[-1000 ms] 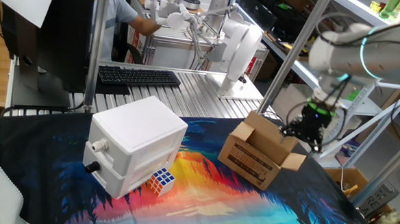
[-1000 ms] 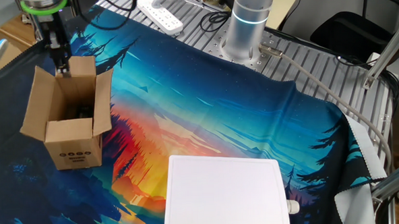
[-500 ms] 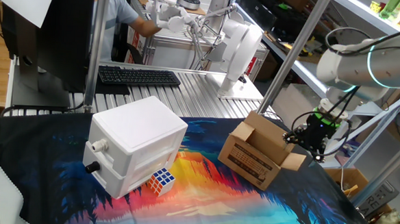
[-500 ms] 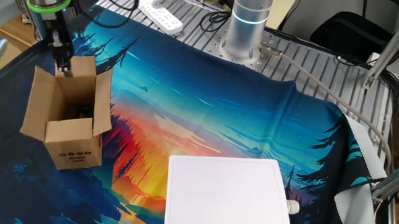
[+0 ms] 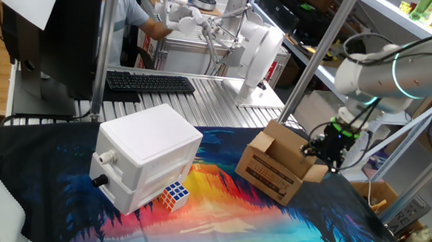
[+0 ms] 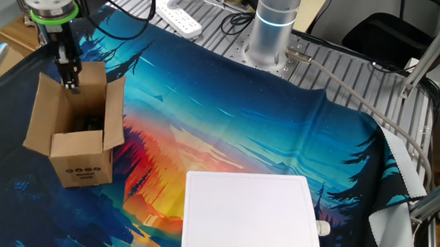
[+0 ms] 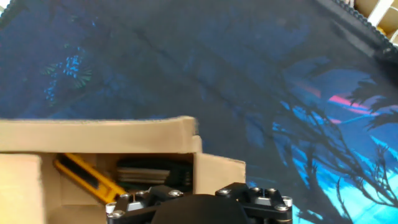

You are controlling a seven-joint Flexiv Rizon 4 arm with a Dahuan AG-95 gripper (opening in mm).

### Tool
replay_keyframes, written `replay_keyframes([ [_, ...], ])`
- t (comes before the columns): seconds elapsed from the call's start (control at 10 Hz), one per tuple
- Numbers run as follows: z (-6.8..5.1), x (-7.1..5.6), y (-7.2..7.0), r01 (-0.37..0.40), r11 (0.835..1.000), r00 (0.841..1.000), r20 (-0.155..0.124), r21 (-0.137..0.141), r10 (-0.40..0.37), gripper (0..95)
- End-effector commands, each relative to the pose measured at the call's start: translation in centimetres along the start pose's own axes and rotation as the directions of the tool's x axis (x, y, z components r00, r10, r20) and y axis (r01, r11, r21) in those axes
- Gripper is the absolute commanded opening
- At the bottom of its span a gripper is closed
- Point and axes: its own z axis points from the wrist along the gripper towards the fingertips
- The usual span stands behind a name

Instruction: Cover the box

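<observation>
- The box [image 6: 77,130] stands on the table [image 6: 228,130] at about 9 o'clock in the other fixed view, flaps up and open; a yellow tool [image 7: 87,177] and dark items lie inside.
- The claw [image 6: 70,74] hangs at the box's 12 o'clock flap; its fingers are spread, partly open.
- A white plastic box [image 5: 146,156] sits well apart, with a Rubik's cube [image 5: 173,195] just beside it.

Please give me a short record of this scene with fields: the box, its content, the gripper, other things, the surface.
box: cardboard box, flaps open, upright
content: yellow tool and dark items inside
gripper: gripper at one upright flap; partly open
other things: white plastic box, puzzle cube beside it
surface: printed cloth
</observation>
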Motion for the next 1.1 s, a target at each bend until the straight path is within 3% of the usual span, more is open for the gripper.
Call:
replay_keyframes([
  [0.1,-0.9,-0.1,1.8,-0.018,1.0,1.0,-0.005,0.016,0.018,76.0],
  [0.6,0.4,-0.4,4.3,-0.021,1.0,1.0,-0.002,0.018,0.021,76.0],
  [1.1,0.1,-0.5,5.7,-0.037,0.999,0.999,-0.017,0.027,0.037,76.0],
])
